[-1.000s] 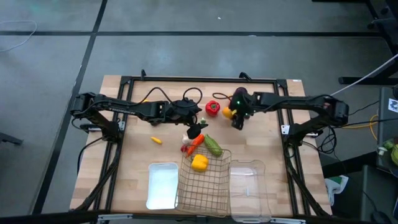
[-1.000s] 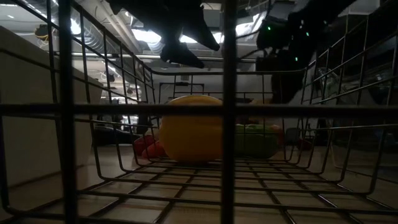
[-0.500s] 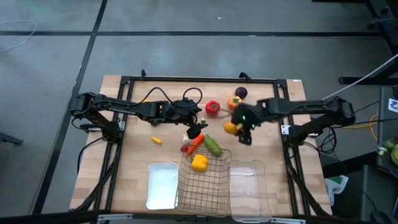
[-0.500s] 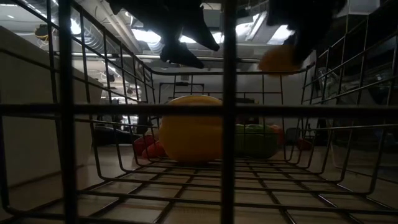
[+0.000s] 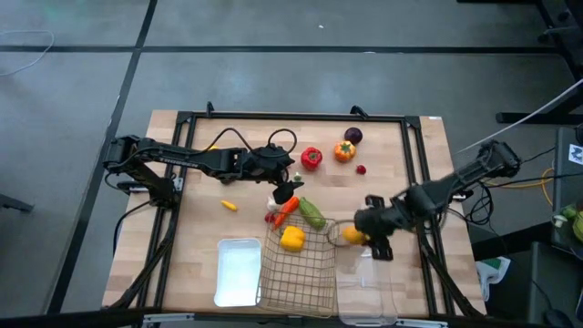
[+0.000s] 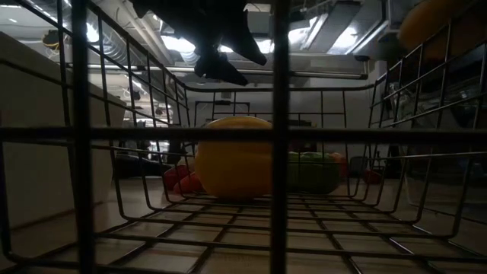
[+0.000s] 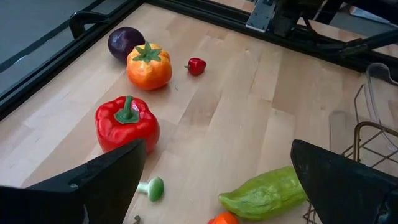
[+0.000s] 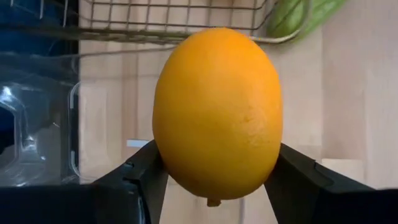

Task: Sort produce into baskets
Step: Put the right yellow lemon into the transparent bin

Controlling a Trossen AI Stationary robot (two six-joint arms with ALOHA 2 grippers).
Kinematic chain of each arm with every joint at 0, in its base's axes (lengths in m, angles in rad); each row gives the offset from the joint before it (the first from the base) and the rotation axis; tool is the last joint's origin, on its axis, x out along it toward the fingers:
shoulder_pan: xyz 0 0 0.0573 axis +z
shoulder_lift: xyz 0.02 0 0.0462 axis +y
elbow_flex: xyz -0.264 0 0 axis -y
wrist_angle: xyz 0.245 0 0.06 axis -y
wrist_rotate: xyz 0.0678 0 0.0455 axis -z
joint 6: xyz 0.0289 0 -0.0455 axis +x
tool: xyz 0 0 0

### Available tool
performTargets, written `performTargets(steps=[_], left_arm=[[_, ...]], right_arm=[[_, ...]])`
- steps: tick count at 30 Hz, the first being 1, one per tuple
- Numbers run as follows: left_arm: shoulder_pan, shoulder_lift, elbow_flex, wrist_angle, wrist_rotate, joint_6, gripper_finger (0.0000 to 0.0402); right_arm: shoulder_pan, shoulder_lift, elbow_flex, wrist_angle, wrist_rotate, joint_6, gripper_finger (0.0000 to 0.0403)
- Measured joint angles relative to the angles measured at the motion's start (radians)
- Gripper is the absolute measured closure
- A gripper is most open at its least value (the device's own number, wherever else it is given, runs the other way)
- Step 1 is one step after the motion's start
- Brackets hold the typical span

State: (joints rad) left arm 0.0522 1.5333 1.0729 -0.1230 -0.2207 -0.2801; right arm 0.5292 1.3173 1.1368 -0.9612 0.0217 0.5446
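Since a second ago, my right gripper (image 5: 357, 236) had swung from the desk's far edge down toward the near edge, carrying the lemon (image 5: 353, 235) clamped between its fingers. It hung by the clear bin's (image 5: 368, 273) far rim, just right of the wire basket (image 5: 301, 269).

I saw open wood between the far produce and the bin.

My left gripper (image 5: 284, 193) hovered mid-desk above the carrot (image 5: 287, 208); its fingers were open.

Basket wires crossed the low view. The desk was pale wood.
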Motion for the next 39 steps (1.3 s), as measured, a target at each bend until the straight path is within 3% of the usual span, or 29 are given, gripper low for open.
performTargets(steps=[12, 24, 39], left_arm=[[0.000, 0.000, 0.000, 0.000, 0.000, -0.005, 0.0004], [0.000, 0.000, 0.000, 0.000, 0.000, -0.002, 0.0004], [0.001, 0.000, 0.000, 0.000, 0.000, -0.012, 0.0004]], right_arm=[[0.184, 0.152, -0.091, 0.154, 0.055, 0.008, 0.0187], [0.184, 0.350, -0.092, 0.152, 0.055, -0.002, 0.0187], [0.184, 0.380, -0.091, 0.150, 0.042, 0.000, 0.0187]])
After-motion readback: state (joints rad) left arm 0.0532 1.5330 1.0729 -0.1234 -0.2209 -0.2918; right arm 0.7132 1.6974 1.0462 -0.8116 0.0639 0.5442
